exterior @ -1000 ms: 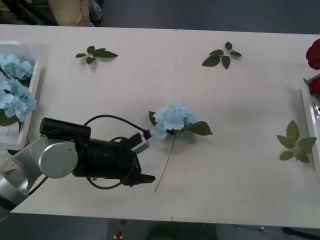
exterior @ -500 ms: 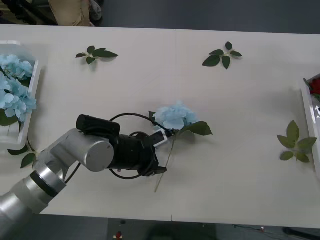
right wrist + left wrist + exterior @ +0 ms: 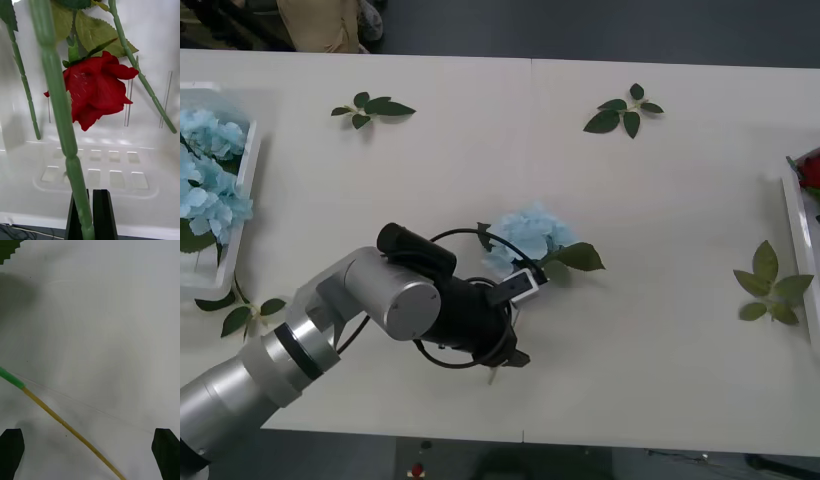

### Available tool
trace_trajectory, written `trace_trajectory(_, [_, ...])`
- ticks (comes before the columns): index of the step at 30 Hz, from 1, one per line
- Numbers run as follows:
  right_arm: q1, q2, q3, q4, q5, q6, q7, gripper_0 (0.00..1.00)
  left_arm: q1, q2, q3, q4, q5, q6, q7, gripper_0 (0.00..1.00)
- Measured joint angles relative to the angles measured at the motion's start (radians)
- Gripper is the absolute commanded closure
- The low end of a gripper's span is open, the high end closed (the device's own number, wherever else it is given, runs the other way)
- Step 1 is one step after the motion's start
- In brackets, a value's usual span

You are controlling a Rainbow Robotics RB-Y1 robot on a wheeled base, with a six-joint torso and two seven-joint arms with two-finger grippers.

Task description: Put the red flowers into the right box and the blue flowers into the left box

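Note:
A blue flower [image 3: 528,232] lies mid-table, its stem [image 3: 518,305] running toward the front edge. My left gripper [image 3: 504,360] hovers low over the stem's lower end. In the left wrist view that gripper [image 3: 90,455] is open, its black fingertips [image 3: 11,450] apart, with the stem [image 3: 56,416] crossing the table between them. The left box [image 3: 248,170] holds more blue flowers [image 3: 208,190]. My right gripper [image 3: 92,215] is inside the right box [image 3: 93,168], shut on a green stem [image 3: 60,112], a red flower [image 3: 95,90] just beyond. The right box's rim [image 3: 798,225] shows at the table's right edge.
Loose leaf sprigs lie at the back left [image 3: 372,108], back centre [image 3: 623,112], near the right box [image 3: 772,285] and beside the left box [image 3: 240,312]. The table's front edge runs close behind my left arm.
My left arm has swung right from beside the left box to over the blue flower's stem. The red bloom at the far right edge has dropped out of the front view.

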Motion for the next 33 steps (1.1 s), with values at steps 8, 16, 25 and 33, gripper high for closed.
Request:
trace_trajectory(8, [-0.015,0.000,0.021,0.000,-0.050,-0.051,0.000,0.06,-0.001,-0.046,-0.006,0.000,-0.056,0.001,0.024,0.00])
trace_trajectory(16, [-0.058,0.000,0.115,-0.052,-0.114,-0.060,0.049,0.02,-0.012,-0.063,-0.042,0.000,-0.134,0.001,0.082,0.00])
trace_trajectory(25, [-0.057,0.000,0.222,-0.268,-0.354,-0.021,0.303,0.00,-0.015,-0.063,-0.067,-0.007,-0.205,0.000,0.082,0.64])
trace_trajectory(33, [-0.057,0.001,0.171,-0.270,-0.472,0.119,0.529,0.01,-0.015,-0.063,-0.067,-0.004,-0.222,0.000,0.082,0.99])
